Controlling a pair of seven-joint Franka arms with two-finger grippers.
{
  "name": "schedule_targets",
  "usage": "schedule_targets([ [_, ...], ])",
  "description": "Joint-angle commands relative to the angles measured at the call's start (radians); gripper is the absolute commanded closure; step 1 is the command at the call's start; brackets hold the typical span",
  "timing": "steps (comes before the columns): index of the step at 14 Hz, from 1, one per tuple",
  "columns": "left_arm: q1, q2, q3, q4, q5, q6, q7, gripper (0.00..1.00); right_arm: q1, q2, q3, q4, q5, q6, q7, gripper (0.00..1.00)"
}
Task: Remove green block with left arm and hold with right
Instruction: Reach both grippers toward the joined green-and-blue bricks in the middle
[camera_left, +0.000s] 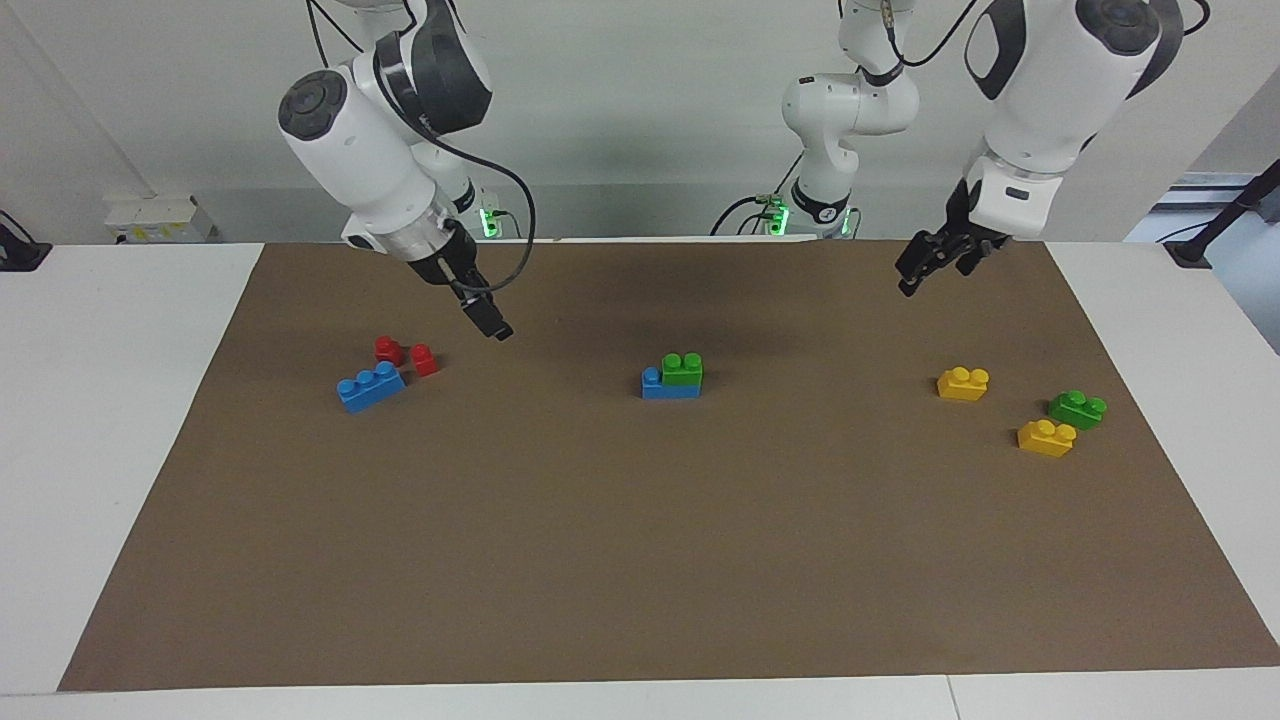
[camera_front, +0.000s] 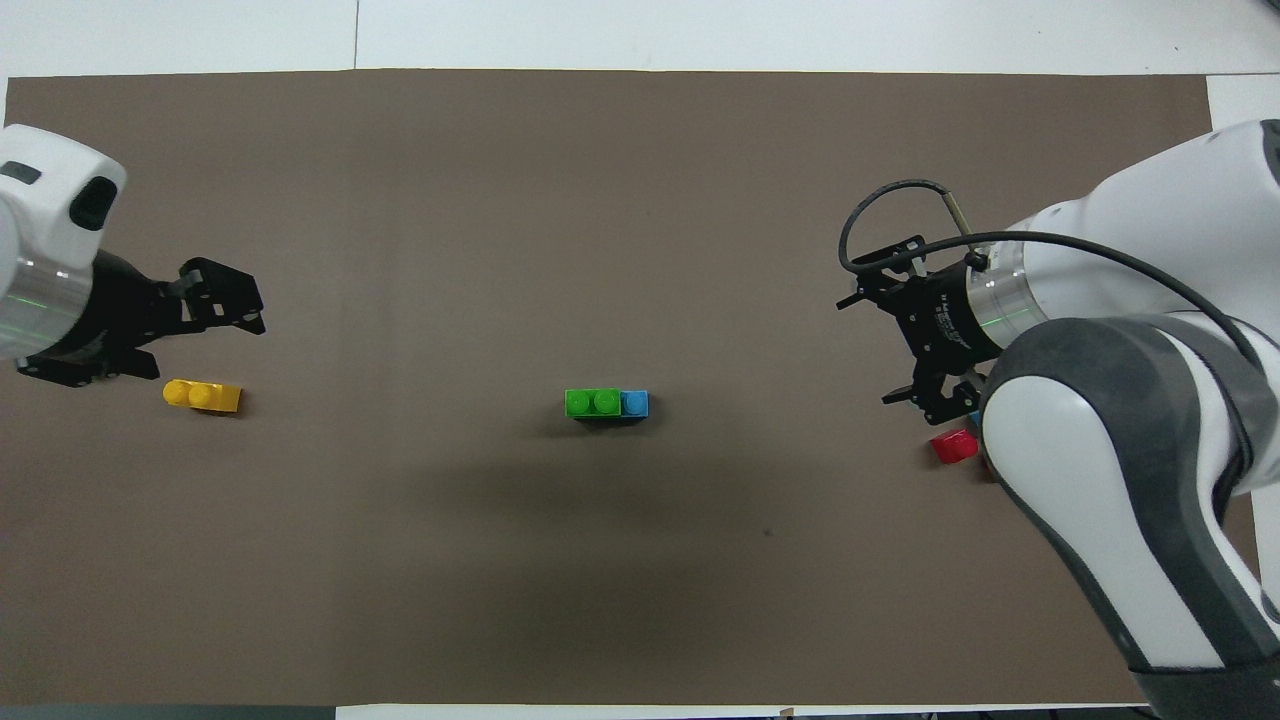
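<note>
Brown mat (camera_left: 640, 560) covers the white table. At its middle the small bright green two-stud plastic brick (camera_left: 682, 369) sits on a blue plastic brick (camera_left: 668, 386). Both arms hang above the mat. For the left gripper (camera_left: 935, 262) and right gripper (camera_left: 488, 322) the fingers are wide open. Only the facing view shows the darker green brick (camera_left: 1077, 409)

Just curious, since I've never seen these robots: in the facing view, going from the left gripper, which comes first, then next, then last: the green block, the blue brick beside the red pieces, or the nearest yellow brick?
From the left gripper:
1. Yellow brick, almost under it.
2. Green block, mid-table, stacked on a blue brick.
3. Blue brick, at the right arm's end.
</note>
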Motion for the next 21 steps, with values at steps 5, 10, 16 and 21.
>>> schedule_targets([
  [5, -0.247, -0.050, 0.014, -0.236, -0.002, 0.286, -0.768, 0.00, 0.127, 0.073, -0.002, -0.107, 0.176, 0.256, 0.119, 0.04],
  [10, -0.332, 0.081, 0.015, -0.232, 0.025, 0.453, -1.212, 0.00, 0.227, 0.144, -0.002, -0.166, 0.242, 0.435, 0.119, 0.04],
  [16, -0.371, 0.195, 0.015, -0.224, 0.091, 0.548, -1.455, 0.00, 0.299, 0.230, -0.002, -0.166, 0.294, 0.571, 0.115, 0.04],
  [21, -0.401, 0.267, 0.017, -0.224, 0.100, 0.584, -1.515, 0.00, 0.324, 0.267, -0.002, -0.167, 0.297, 0.626, 0.113, 0.04],
])
